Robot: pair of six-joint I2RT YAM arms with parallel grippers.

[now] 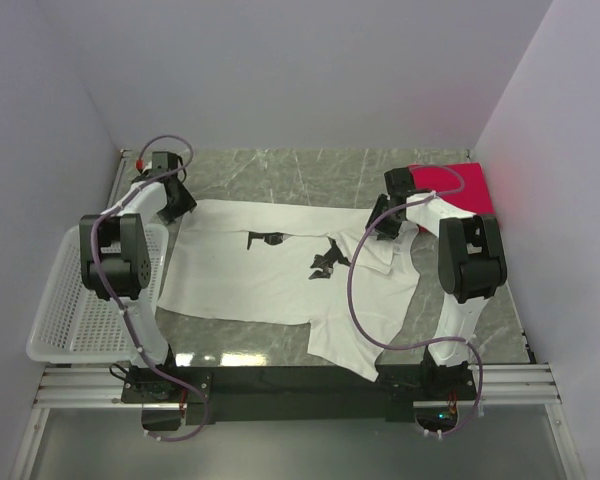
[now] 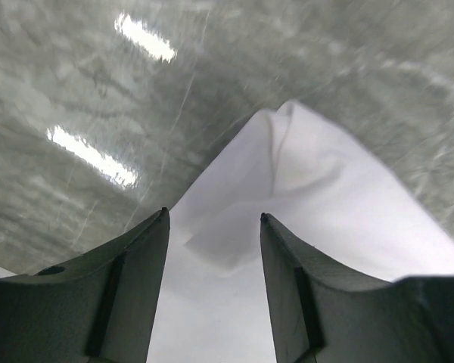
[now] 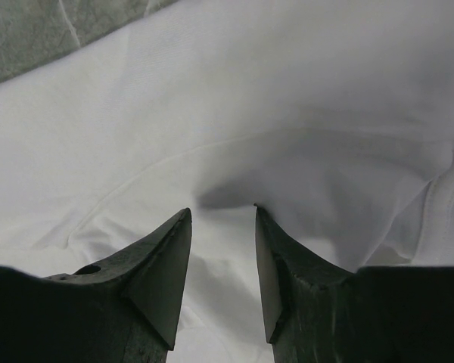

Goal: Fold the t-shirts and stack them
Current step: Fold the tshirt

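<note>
Near edge: the white t-shirt (image 1: 270,275) lay spread on the counter (image 1: 280,170), print side up. One rumpled part at its near right reached toward the edge where the arms were bolted.
Left side: a white mesh basket (image 1: 70,310) sat at the counter's left edge, just beside the t-shirt's left side. Whether the two touched could not be told.
Shirt middle: the black print (image 1: 325,262) showed as two small dark patches across the chest.
Right fingers (image 3: 159,272): apart, tips pointing down at a wrinkled fold on the right side of the white t-shirt, near a stitched seam. Cloth lay under the gap and nothing was clamped.
Left fingers (image 2: 136,280): apart, over the far left corner of the white t-shirt. That corner lay loose on the counter in line with the gap, with bare marble beyond it.
Far right corner: the red t-shirt (image 1: 460,185) lay folded square on the counter, beyond the right fingers. The right arm hid whether it touched the white one.
</note>
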